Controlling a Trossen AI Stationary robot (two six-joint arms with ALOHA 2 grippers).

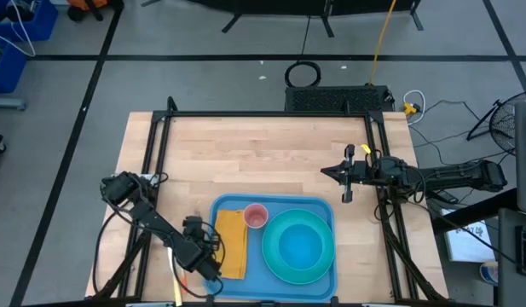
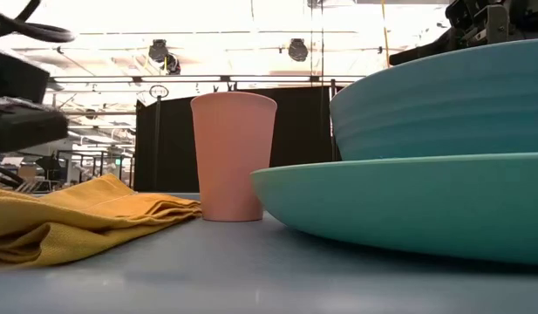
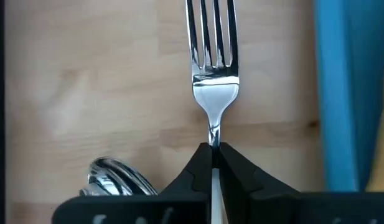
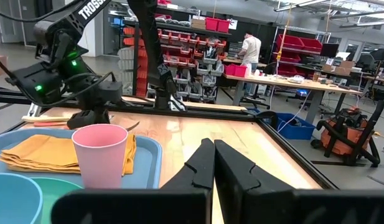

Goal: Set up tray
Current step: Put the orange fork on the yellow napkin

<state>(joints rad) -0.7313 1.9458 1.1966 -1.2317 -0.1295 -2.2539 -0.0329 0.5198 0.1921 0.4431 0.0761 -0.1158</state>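
Note:
The blue tray (image 1: 324, 209) lies at the table's near edge. On it sit a folded yellow napkin (image 1: 233, 246), an upright pink cup (image 1: 256, 217) and a blue bowl (image 1: 298, 246) inside a teal plate (image 1: 280, 266). My left gripper (image 3: 214, 149) is beside the tray's left rim (image 3: 341, 93), shut on a silver fork (image 3: 213, 62). A spoon (image 3: 117, 177) lies on the wood beside it. My right gripper (image 4: 213, 146) hovers shut and empty past the tray's far right corner (image 1: 348, 175). My left gripper pinches the fork between its two fingers at the thin neck (image 3: 213, 132), just behind the tines. The fork sticks out beyond the fingertips in line with them, tines pointing away over the wood. The handle runs back between the fingers, partly in view. Whether the fork is lifted clear I cannot tell.
A black frame (image 1: 263, 114) runs along the table's far, left and right sides. Bare wood (image 1: 245, 162) spreads between the tray and the far rail. In the low view the cup (image 2: 234, 157), napkin (image 2: 77, 218) and plate (image 2: 408, 209) fill the foreground. A person (image 4: 249, 50) stands in the room beyond.

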